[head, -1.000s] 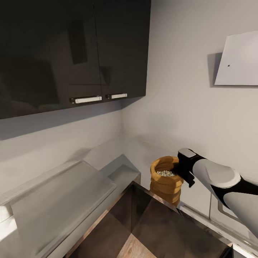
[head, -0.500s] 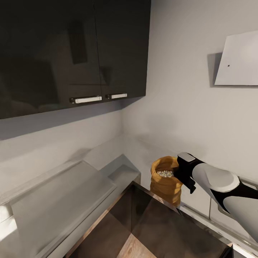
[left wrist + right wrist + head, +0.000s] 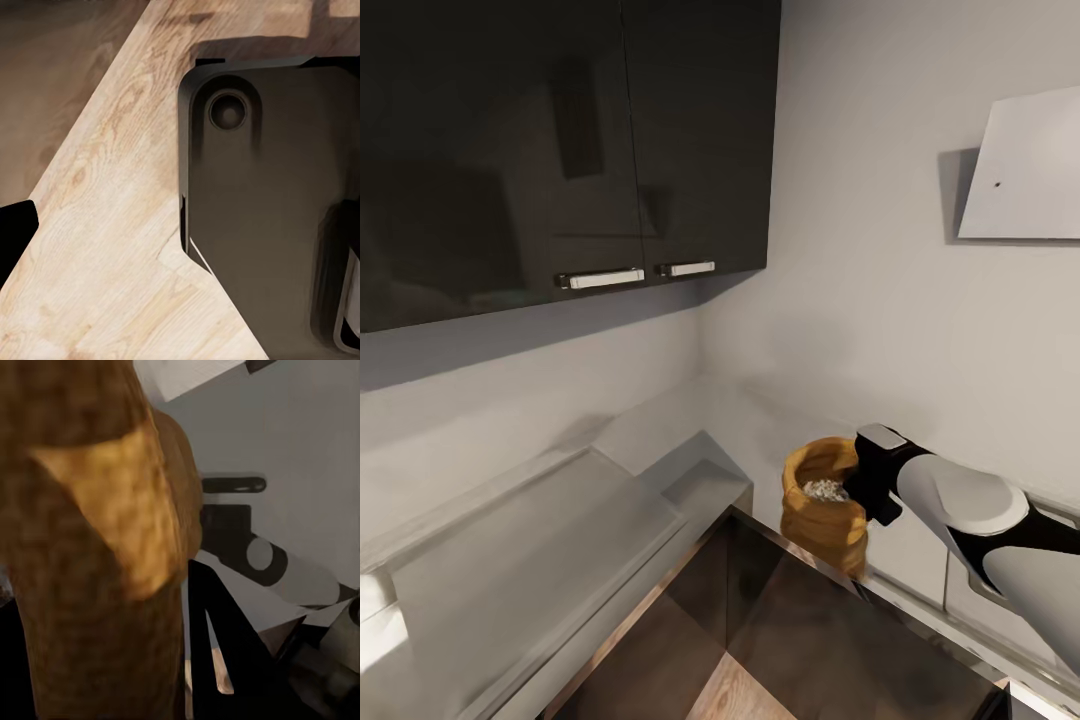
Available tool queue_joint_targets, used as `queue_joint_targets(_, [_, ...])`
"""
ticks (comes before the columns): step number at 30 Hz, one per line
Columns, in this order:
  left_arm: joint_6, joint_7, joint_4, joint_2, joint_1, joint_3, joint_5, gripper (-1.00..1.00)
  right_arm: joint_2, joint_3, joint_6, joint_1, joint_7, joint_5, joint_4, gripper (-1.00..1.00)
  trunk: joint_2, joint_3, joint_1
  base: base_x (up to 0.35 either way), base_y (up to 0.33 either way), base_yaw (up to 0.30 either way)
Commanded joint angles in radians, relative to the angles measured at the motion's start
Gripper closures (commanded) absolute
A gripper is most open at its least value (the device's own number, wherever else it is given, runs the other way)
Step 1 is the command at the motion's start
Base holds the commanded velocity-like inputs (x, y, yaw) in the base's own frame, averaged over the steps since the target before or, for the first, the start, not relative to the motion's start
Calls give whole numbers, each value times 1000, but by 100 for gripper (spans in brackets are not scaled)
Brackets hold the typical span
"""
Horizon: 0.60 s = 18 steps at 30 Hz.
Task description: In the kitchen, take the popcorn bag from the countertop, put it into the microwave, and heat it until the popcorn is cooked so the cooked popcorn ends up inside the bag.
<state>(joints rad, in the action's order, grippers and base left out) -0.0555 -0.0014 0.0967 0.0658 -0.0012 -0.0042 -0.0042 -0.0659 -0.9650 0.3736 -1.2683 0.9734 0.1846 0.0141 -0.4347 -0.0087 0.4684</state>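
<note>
Tan-orange and crumpled, the popcorn bag (image 3: 822, 505) sits at the right of the head view, over the near edge of the pale grey countertop (image 3: 660, 425) where it runs toward the corner, and seems slightly raised rather than resting flat, though its base is partly in shadow. A small heap of whitish popcorn (image 3: 823, 490) shows inside its rolled rim. The right gripper (image 3: 863, 478) meets the bag from the right, its black fingers at the rim's right side; whether they clamp the paper or merely touch it cannot be told from here. In the right wrist view the bag (image 3: 90, 547) looms very close, which suggests a grasp, and a black gripper finger is visible beside the bag. The bag stands upright, long axis vertical, mouth upward, lying immediately left of the gripper. The right arm is plainly the nearer one; the left wrist camera looks down on wooden floor (image 3: 97, 247) and a dark base part (image 3: 262, 210). The coming carry turns on keeping that axis vertical so kernels stay in. The glossy black cabinets (image 3: 560, 150) hang above, far left.
</note>
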Motion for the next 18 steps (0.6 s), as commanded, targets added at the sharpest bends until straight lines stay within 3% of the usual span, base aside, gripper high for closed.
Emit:
queue_joint_targets(1, [-3,0,0,0,1,0,0,-100,0,4,6,3,3,10,1,100,0,-1,1,0,0,0])
queue_joint_targets(6, [-3,0,0,0,1,0,0,-100,0,-6,8,3,4,11,-2,100,0,5,1,0,0,0])
queue_joint_targets(10, [-3,0,0,0,0,0,0,-100,0,-105,9,3,4,10,-3,100,0,12,1,0,0,0])
queue_joint_targets(12, [-3,0,0,0,0,0,0,-100,0,-123,10,3,4,10,-3,100,0,15,1,0,0,0])
queue_joint_targets(18, [-3,0,0,0,0,0,0,-100,-2,-135,11,3,5,12,-10,100,0,25,1,0,0,0])
